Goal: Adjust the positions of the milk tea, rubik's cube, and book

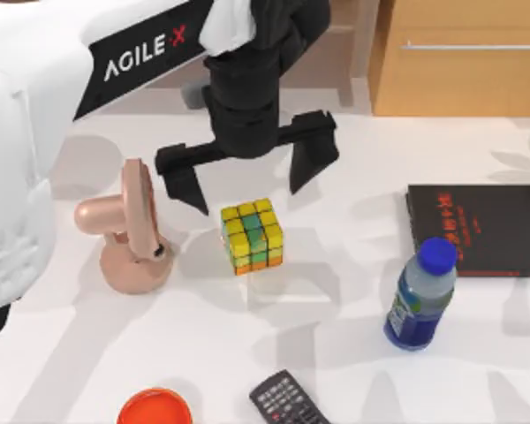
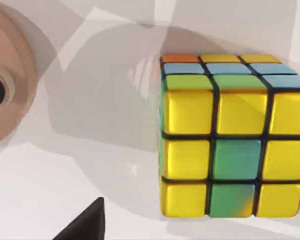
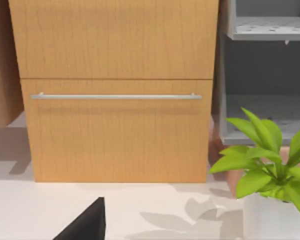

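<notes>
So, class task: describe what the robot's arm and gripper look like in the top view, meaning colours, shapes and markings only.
The left arm has a bulky, rounded white shell with a black panel bearing "AGILE·X" in white letters, the X reddish. Its wrist is black and blocky, with a patch of white at the top. The left gripper is matte black, with a crossbar ending in two flat, tapering fingers.

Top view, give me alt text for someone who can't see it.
The left gripper hangs open just above a rubik's cube on a white table. Around it: a pink desk fan, blue-capped bottle, black book, remote and orange disc.
</notes>
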Robot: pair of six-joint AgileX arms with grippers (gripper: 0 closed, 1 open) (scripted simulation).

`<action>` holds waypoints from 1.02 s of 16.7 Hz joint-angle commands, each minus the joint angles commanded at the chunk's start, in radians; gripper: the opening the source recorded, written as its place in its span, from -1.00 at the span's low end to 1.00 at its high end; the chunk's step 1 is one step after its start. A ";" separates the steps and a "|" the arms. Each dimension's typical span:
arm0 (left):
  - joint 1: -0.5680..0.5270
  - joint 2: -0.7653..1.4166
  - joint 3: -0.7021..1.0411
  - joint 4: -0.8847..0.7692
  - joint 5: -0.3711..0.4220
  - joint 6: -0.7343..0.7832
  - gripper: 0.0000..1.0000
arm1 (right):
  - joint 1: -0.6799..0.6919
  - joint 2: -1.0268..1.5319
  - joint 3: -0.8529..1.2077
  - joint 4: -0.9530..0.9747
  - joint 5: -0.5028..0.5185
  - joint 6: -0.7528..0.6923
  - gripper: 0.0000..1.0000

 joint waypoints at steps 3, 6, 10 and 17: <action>-0.009 0.020 -0.039 0.058 0.000 -0.005 1.00 | 0.000 0.000 0.000 0.000 0.000 0.000 1.00; -0.013 0.038 -0.103 0.139 0.000 -0.008 1.00 | 0.000 0.000 0.000 0.000 0.000 0.000 1.00; -0.004 0.033 -0.178 0.208 -0.001 -0.001 1.00 | 0.000 0.000 0.000 0.000 0.000 0.000 1.00; -0.003 0.032 -0.184 0.213 -0.001 0.001 0.55 | 0.000 0.000 0.000 0.000 0.000 0.000 1.00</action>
